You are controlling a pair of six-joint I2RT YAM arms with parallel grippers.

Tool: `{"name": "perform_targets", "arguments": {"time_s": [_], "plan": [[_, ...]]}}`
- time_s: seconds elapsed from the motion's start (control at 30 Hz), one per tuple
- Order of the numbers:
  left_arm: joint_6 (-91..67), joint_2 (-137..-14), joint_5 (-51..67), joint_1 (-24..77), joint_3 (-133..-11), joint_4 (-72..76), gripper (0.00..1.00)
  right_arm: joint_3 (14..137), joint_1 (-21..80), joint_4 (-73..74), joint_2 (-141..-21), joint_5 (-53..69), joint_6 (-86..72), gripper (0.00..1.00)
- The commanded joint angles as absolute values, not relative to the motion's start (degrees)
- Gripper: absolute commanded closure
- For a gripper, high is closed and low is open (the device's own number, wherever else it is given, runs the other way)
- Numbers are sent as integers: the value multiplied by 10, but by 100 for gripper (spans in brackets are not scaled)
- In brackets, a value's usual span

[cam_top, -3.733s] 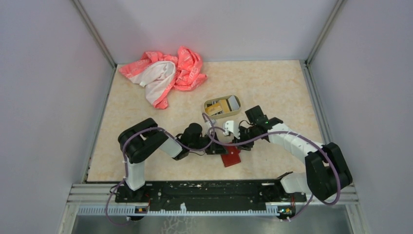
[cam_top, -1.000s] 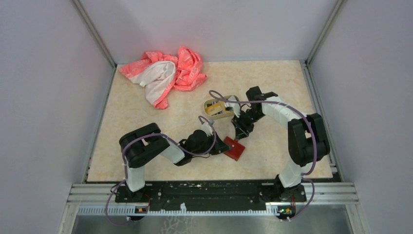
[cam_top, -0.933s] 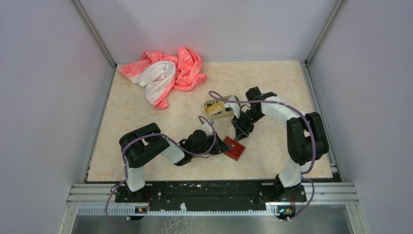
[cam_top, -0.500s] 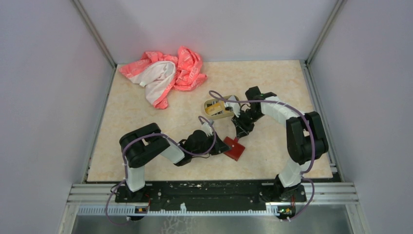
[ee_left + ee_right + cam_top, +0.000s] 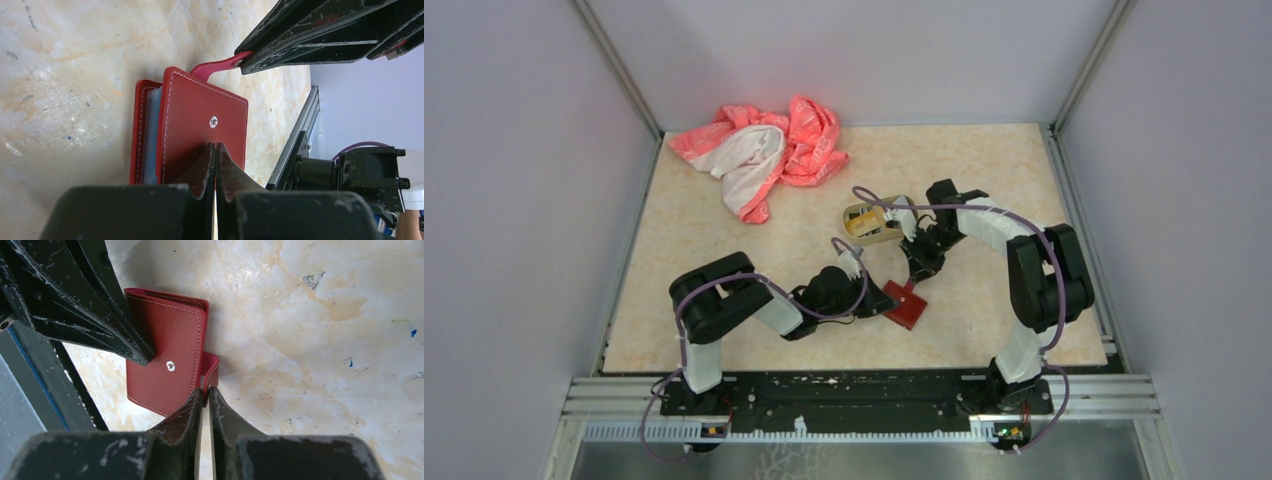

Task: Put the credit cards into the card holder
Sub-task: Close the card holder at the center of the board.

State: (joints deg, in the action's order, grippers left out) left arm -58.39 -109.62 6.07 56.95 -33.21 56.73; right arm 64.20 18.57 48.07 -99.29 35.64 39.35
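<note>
The card holder (image 5: 908,306) lies folded on the table (image 5: 984,165), front centre. The left gripper (image 5: 215,148) is shut, with its tips on top of the cover. The right gripper (image 5: 205,390) pinches the snap tab (image 5: 212,367). The right arm's cable crosses the tin tray (image 5: 850,215), which holds credit cards (image 5: 861,225). A pink cloth (image 5: 764,150) lies well apart.
</note>
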Motion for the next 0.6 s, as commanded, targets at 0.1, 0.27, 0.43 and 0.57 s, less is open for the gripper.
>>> {"name": "perform_targets", "arguments": {"time_s": [0.1, 0.27, 0.43, 0.57], "plan": [[-577, -1107, 72, 566, -326, 569, 100, 658, 182, 477, -977, 371, 390, 84], [-577, -1108, 73, 565, -326, 570, 100, 658, 182, 476, -975, 372, 388, 81], [-577, -1107, 73, 565, -324, 570, 100, 658, 180, 477, -968, 373, 387, 80], [-578, -1107, 73, 565, -323, 572, 100, 659, 176, 478, -961, 377, 387, 79]]}}
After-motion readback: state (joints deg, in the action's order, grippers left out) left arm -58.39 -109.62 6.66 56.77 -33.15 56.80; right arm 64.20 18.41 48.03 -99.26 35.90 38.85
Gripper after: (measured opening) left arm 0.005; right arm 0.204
